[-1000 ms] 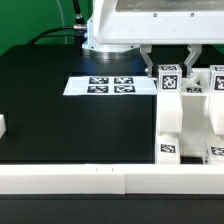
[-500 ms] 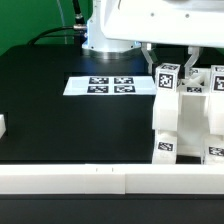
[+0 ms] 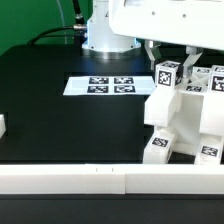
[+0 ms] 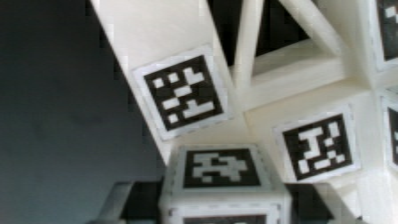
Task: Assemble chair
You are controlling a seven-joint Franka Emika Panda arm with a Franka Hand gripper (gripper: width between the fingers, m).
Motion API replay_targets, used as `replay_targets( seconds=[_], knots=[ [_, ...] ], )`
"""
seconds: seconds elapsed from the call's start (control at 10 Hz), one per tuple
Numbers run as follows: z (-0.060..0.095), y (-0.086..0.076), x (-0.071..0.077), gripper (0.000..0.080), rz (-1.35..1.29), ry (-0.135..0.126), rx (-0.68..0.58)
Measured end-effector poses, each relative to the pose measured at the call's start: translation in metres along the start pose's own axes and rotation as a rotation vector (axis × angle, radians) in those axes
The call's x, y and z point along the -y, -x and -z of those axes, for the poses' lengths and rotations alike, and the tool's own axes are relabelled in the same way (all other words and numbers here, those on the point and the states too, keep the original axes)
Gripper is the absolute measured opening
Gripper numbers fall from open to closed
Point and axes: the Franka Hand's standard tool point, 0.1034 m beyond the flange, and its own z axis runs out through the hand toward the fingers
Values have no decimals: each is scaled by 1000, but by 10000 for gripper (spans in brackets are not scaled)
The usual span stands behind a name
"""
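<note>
The chair (image 3: 178, 115) is a blocky white assembly with black-and-white tags, at the exterior view's right and close to the front rail. It is turned level, with its lower corner toward the exterior view's left. My gripper (image 3: 170, 62) comes down from above and is shut on the chair's upper tagged block (image 3: 168, 76). The wrist view shows that tagged block (image 4: 221, 168) between my two dark fingers (image 4: 135, 200), with more tagged faces of the chair (image 4: 187, 95) beyond it. My gripper (image 4: 217, 206) sits at that picture's edge, partly cut off.
The marker board (image 3: 108, 86) lies flat on the black table (image 3: 70, 125) left of the chair in the exterior view. A white rail (image 3: 60, 180) runs along the front edge. A small white part (image 3: 2, 126) sits at the exterior view's far left. The robot base (image 3: 105, 40) stands at the back.
The chair has turned level in my grip. Its lower tagged corner has swung toward the exterior view's left, and the top block has moved slightly.
</note>
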Motion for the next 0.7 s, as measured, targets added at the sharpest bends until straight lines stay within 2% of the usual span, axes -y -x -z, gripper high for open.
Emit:
replay_targets(
  seconds=[0.1, 0.2, 0.3, 0.4, 0.5, 0.7],
  knots=[
    [-1, 0, 0, 365, -1, 2, 1],
    [-2, 0, 0, 554, 0, 2, 1],
    [-2, 0, 0, 554, 0, 3, 1],
    [-2, 1, 0, 619, 0, 3, 1],
    [-3, 1, -1, 643, 0, 4, 2],
    [-3, 1, -1, 648, 1, 4, 2]
  ],
)
